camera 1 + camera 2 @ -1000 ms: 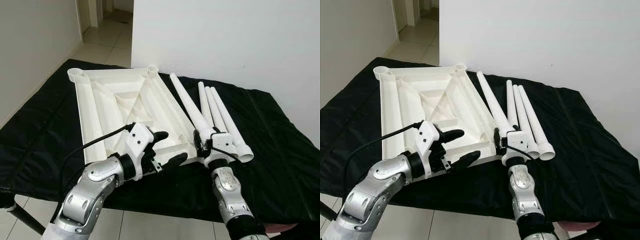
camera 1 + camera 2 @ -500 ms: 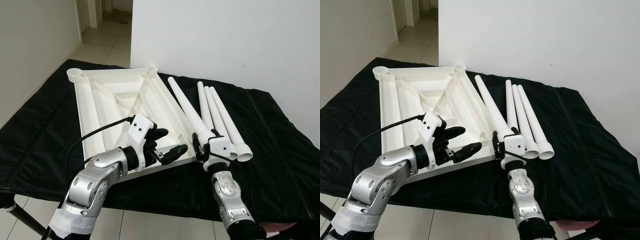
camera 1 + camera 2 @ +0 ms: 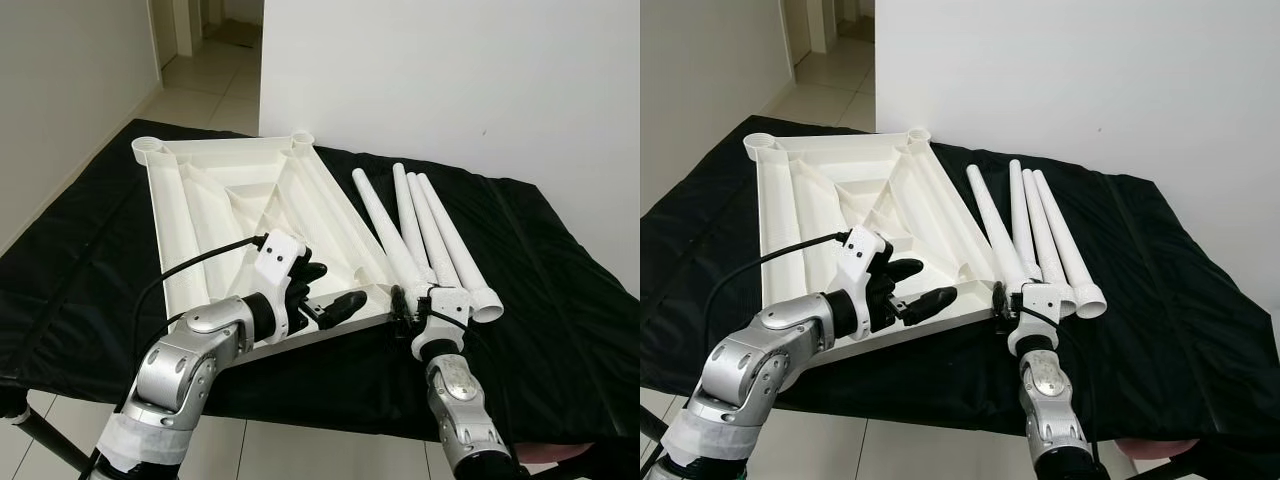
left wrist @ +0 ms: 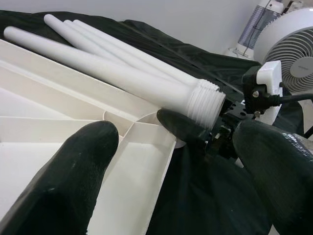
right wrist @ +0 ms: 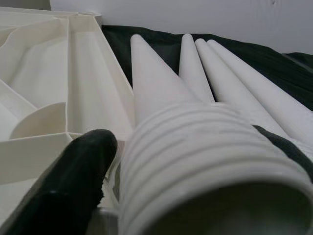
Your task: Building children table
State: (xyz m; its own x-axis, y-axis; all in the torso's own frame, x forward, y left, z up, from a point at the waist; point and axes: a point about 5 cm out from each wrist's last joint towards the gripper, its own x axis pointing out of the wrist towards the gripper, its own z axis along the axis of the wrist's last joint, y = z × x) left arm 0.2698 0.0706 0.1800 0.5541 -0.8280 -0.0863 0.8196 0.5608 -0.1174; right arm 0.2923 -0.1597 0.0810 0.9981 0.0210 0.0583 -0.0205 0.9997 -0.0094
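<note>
While four legs (image 3: 420,225) lie together, one tabletop (image 3: 240,215) lies beside.

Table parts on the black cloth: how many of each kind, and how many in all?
Tabletop, upside down: 1
Legs: 4, one held at its threaded end by the right hand, three lying beside it
Total: 5
</note>
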